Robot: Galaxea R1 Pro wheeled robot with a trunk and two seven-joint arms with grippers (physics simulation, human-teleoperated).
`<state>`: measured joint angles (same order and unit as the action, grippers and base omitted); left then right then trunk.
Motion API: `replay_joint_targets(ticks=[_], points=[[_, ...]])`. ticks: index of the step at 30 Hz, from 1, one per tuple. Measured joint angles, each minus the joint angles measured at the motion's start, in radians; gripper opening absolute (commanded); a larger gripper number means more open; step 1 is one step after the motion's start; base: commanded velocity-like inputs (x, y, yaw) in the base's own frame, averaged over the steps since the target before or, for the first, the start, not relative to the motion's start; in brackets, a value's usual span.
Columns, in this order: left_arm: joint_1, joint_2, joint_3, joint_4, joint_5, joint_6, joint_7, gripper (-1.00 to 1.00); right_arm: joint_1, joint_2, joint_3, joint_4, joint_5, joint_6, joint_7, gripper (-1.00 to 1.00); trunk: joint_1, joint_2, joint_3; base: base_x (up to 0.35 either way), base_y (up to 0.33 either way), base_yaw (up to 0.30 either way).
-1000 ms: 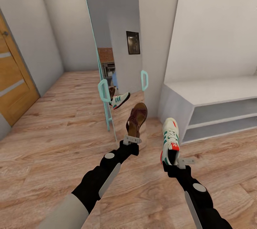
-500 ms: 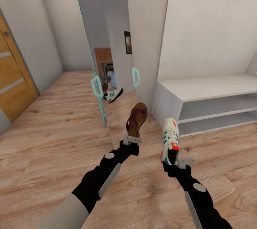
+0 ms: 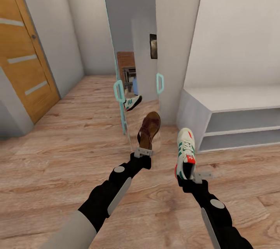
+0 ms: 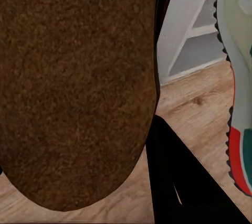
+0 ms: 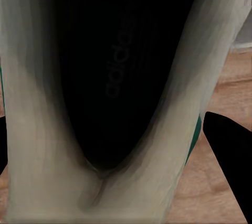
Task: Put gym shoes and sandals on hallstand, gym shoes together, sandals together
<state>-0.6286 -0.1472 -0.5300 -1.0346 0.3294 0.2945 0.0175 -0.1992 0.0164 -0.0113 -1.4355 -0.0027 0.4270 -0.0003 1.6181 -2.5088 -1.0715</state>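
Left gripper (image 3: 143,151) grips a sandal (image 3: 149,129), right gripper (image 3: 191,178) a sneaker (image 3: 185,152); rack (image 3: 233,99) cut off at the frame edge.

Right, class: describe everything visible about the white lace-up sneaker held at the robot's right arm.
The white lace-up sneaker has green side stripes, a red-orange heel patch and tongue patch, and a dark toothed sole. The right gripper holds it by the heel, toe pointing away, above the wooden floor. The right wrist view looks into its dark, branded insole.
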Motion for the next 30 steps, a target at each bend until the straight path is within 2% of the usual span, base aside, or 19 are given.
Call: replay_joint_targets(ticks=[16,26,30], points=[[0.0,0.0,0.0,0.0,0.0,0.0,0.0,-1.0,0.0,0.0,0.0,0.002,0.001,0.0,0.0,-1.0,0.0,0.0,0.0,0.0,0.0,0.288],[-0.001,0.0,0.0,0.0,0.0,0.0,0.001,-1.0,0.0,0.0,-0.001,0.0,0.0,0.0,0.0,-1.0,0.0,0.0,0.0,0.0,-0.004,0.033],[0.0,0.0,0.0,0.0,0.0,0.0,0.001,-1.0,0.0,0.0,-0.001,0.0,0.0,0.0,0.0,-1.0,0.0,0.0,0.0,0.0,0.0,0.177]])
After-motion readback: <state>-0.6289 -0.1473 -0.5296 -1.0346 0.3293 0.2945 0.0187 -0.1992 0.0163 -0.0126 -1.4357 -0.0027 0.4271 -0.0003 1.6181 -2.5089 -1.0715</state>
